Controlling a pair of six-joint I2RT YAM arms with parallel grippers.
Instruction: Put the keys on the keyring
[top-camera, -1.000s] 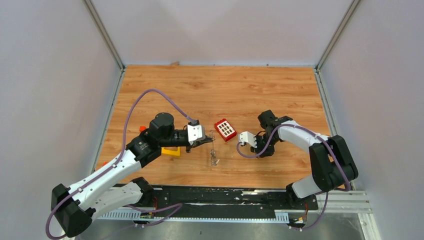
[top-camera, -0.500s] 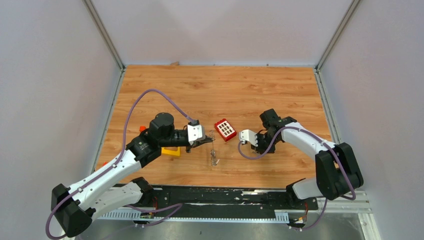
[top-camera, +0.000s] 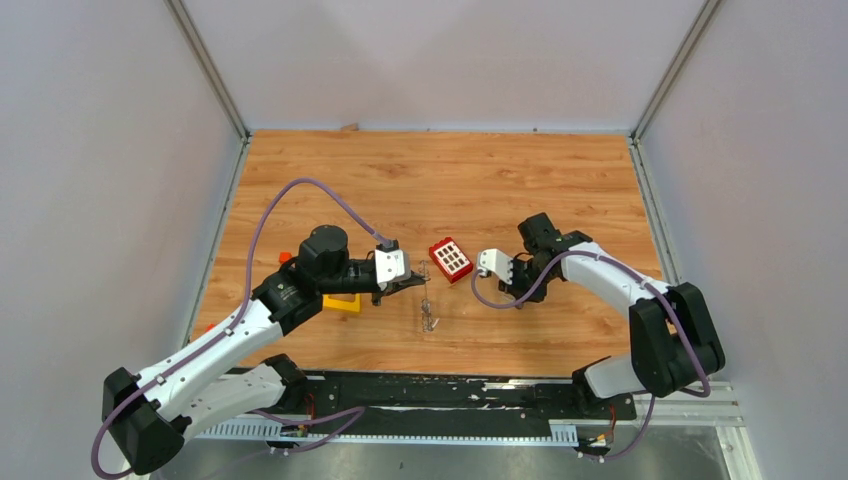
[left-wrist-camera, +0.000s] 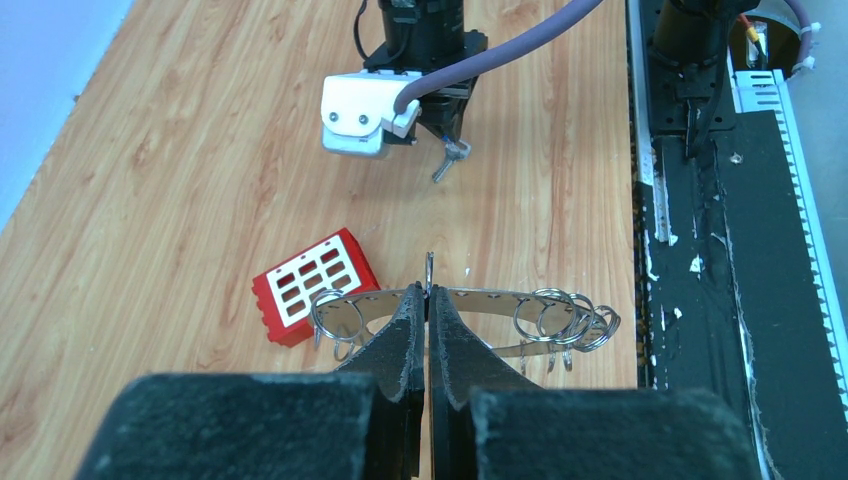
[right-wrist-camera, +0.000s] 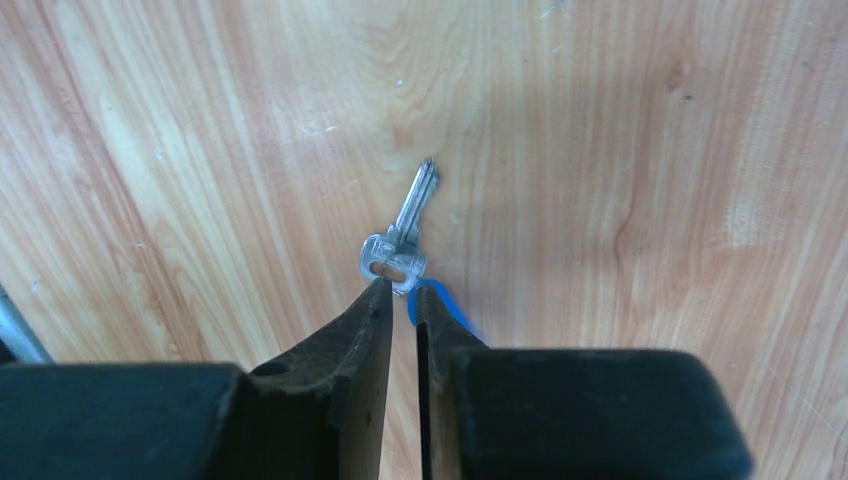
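Left gripper (left-wrist-camera: 427, 300) clamped on keyring (left-wrist-camera: 480, 297). Right gripper (right-wrist-camera: 402, 290), jaws a slit apart at silvery-bladed key (right-wrist-camera: 412, 215); cannot tell if gripped. Threading not yet done.

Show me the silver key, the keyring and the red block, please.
silver key (right-wrist-camera: 407, 222): right wrist view, on its blade.
keyring (left-wrist-camera: 490, 296): left wrist view, metal band.
red block (left-wrist-camera: 310, 285): left wrist view, top face.

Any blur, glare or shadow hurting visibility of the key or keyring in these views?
Right wrist: key sharp against the wood, soft even light, no hard shadow. Left wrist: keyring crisp, small glints on its loops, no washout. Top external: even lighting, no glare, but the keyring is thin and barely resolved there.
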